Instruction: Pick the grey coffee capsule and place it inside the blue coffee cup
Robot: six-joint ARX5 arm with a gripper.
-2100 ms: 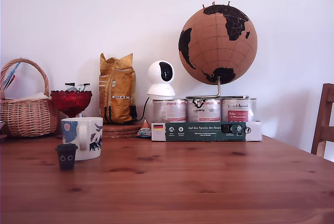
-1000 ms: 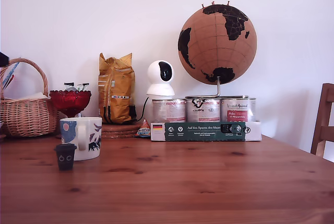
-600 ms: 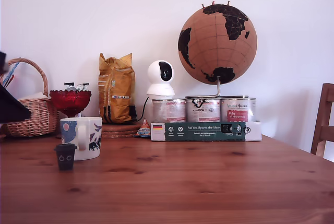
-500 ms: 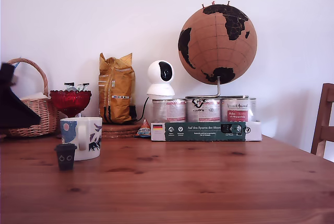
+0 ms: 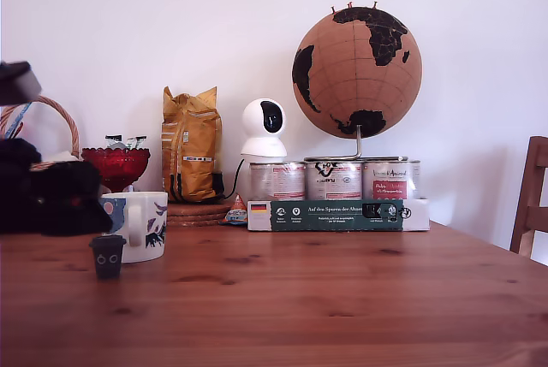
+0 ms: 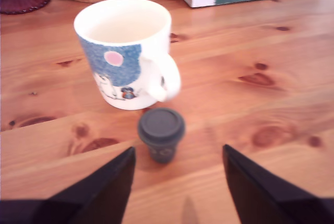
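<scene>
The gripper [image 6: 177,182] hangs above the table [image 6: 271,51] with its two dark fingers [image 6: 99,187] spread wide apart and nothing between them. The capsule [image 6: 161,133] stands upright on the wood just ahead of the fingertips, roughly on the line midway between them, though a little nearer one finger than the other. The cup [image 6: 125,51] stands upright right behind it, handle turned toward the capsule, the two so close that they may touch. In the exterior view the arm shows only as a dark blurred mass [image 5: 47,196] at that view's left edge, beside the cup [image 5: 141,223] and above the capsule [image 5: 107,255]. The step in hand looks like the approach for the pick. To do it well, the gripper should probably centre on the capsule, come down until the fingertips sit below its wider rim, and close gently on the body. The risk is the handle: too far forward and a finger could knock the cup or tip the capsule.
</scene>
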